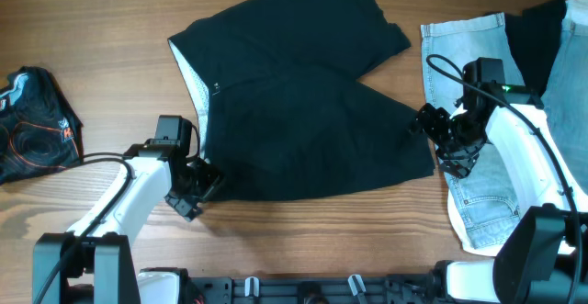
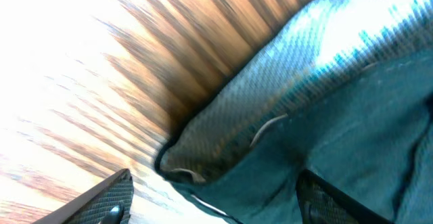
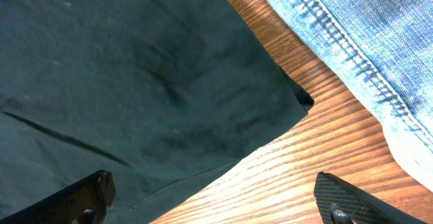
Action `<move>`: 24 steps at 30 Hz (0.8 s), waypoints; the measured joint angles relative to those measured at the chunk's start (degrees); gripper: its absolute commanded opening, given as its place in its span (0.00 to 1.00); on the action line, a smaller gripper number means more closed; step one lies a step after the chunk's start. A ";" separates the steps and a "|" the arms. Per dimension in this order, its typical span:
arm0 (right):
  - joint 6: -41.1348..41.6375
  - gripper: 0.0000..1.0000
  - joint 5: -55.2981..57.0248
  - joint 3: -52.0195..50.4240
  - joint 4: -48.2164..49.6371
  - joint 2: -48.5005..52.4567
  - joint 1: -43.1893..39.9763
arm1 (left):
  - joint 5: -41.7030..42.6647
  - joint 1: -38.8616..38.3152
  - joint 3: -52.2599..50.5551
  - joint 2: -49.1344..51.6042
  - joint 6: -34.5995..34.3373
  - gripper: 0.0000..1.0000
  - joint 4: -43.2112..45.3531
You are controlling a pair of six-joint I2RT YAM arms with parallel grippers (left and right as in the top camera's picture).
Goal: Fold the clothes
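Note:
The black shorts [image 1: 303, 111] lie spread flat in the middle of the table, the white waistband lining [image 1: 196, 88] showing at their left edge. My left gripper [image 1: 195, 192] is open at the shorts' lower left corner; in the left wrist view the corner [image 2: 223, 149] lies between the open fingers, just ahead. My right gripper [image 1: 450, 152] is open over the lower right hem corner [image 3: 298, 102], with bare wood between its fingers. Light-blue denim shorts [image 1: 478, 93] lie under the right arm and also show in the right wrist view [image 3: 365, 41].
A dark garment with an orange print [image 1: 32, 125] lies at the left edge. Another dark piece [image 1: 537, 38] shows from under the denim at the far right. The table's front edge runs just below the arm bases.

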 measured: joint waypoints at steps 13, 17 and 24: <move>0.00 1.00 -0.17 -6.32 1.38 -0.22 0.00 | -4.59 -2.49 0.00 0.00 -4.17 0.04 -2.54; 0.00 0.99 -0.70 -7.50 1.46 -0.22 0.00 | -4.59 -2.49 0.00 -0.02 -2.75 0.04 -3.93; 0.68 0.65 -2.78 -8.79 3.21 -0.37 0.07 | -7.56 -2.49 0.00 -12.37 -1.53 0.04 -8.24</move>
